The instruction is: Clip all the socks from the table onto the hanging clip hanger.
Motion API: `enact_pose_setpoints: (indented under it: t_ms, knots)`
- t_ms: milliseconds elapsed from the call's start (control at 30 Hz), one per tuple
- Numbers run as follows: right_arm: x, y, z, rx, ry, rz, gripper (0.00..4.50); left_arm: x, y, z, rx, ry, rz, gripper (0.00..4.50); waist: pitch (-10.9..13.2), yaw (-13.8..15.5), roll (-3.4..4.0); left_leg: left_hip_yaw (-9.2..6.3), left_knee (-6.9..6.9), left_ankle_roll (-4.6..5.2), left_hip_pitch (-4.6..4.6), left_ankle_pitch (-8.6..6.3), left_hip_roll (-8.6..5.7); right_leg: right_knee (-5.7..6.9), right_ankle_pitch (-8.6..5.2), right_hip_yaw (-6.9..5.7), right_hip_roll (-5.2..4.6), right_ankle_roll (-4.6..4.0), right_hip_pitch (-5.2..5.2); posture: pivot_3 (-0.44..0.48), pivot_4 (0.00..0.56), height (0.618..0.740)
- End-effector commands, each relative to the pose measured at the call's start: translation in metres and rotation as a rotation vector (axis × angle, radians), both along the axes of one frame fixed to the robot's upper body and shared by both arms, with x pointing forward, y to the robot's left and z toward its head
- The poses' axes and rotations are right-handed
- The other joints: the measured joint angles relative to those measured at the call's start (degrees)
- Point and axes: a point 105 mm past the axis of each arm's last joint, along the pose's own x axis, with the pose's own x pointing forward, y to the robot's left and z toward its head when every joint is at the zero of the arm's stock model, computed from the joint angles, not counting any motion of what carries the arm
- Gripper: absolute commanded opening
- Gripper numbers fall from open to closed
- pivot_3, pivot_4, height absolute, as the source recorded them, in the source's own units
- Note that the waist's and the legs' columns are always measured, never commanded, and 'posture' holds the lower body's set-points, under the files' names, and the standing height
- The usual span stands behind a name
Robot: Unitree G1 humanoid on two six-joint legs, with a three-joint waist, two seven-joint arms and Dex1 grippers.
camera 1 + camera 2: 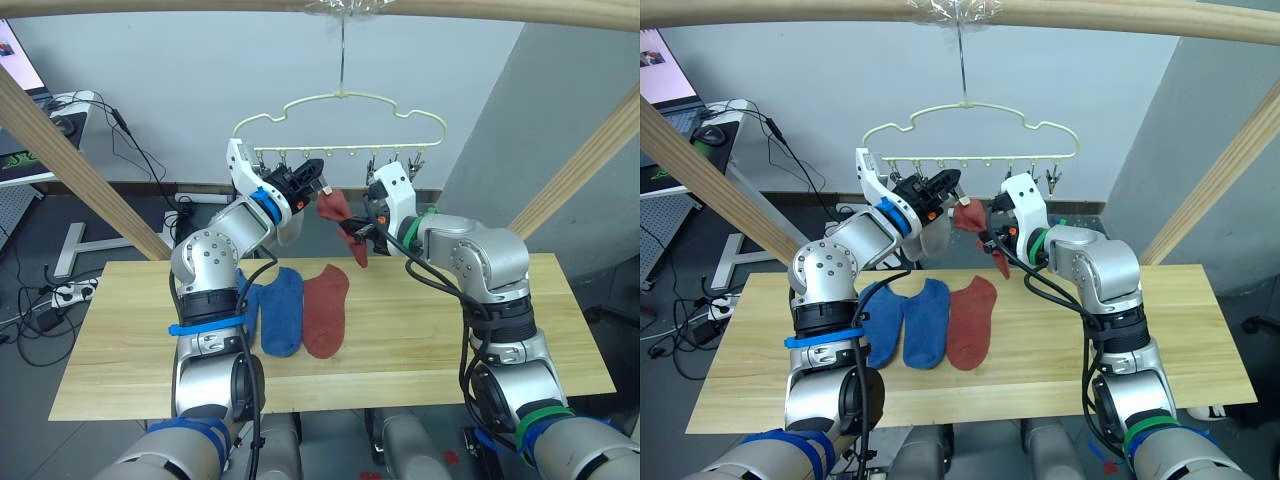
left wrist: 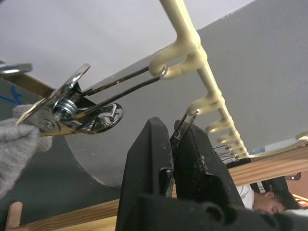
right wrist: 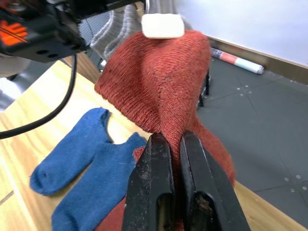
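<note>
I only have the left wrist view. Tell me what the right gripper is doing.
Observer: The right gripper is shut on a rust-red knit ankle sock, raised beside the left gripper, which is pinching the small metal clip.
Operator: Report what's on the table.
Observer: Two blue knit socks and a second rust-red sock lie flat on the light wooden table.
</note>
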Motion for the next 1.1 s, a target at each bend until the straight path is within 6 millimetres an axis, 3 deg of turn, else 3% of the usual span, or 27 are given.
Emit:
enact_pose_setpoints:
  t_ms: [33, 733, 1000, 1100]
  knots:
    - [-0.005, 0.005, 0.022, 0.029, -0.066, 0.034, 0.04, -0.003, 0.000, 0.007, 0.002, -0.034, 0.003, 0.11, 0.0, 0.0, 0.00, 0.00, 0.00, 0.00, 0.00, 0.00, 0.00, 0.00, 0.00, 0.00, 0.00, 0.00, 0.00, -0.056, 0.228, 0.740]
    - [0.003, 0.015, 0.028, 0.047, -0.059, 0.045, 0.04, -0.005, -0.007, 0.003, 0.002, -0.030, -0.021, 0.11, 0.0, 0.0, 0.00, 0.00, 0.00, 0.00, 0.00, 0.00, 0.00, 0.01, 0.00, 0.00, 0.00, 0.00, 0.00, -0.050, 0.230, 0.740]
    - [0.005, 0.015, 0.030, 0.051, -0.065, 0.043, 0.00, -0.010, -0.011, 0.006, -0.026, -0.036, -0.065, 2.56, 0.0, 0.1, 0.00, -0.01, -0.01, 0.00, -0.07, 0.00, 0.00, 0.01, 0.00, -0.01, 0.00, 0.00, -0.07, -0.048, 0.229, 0.740]
    - [0.004, 0.015, 0.029, 0.052, -0.063, 0.042, 0.00, -0.015, -0.015, 0.010, -0.055, -0.039, -0.111, 2.56, 0.0, 0.1, 0.00, -0.01, 0.00, 0.00, -0.07, 0.00, 0.00, 0.01, 0.00, -0.02, 0.00, 0.00, -0.07, -0.044, 0.227, 0.740]
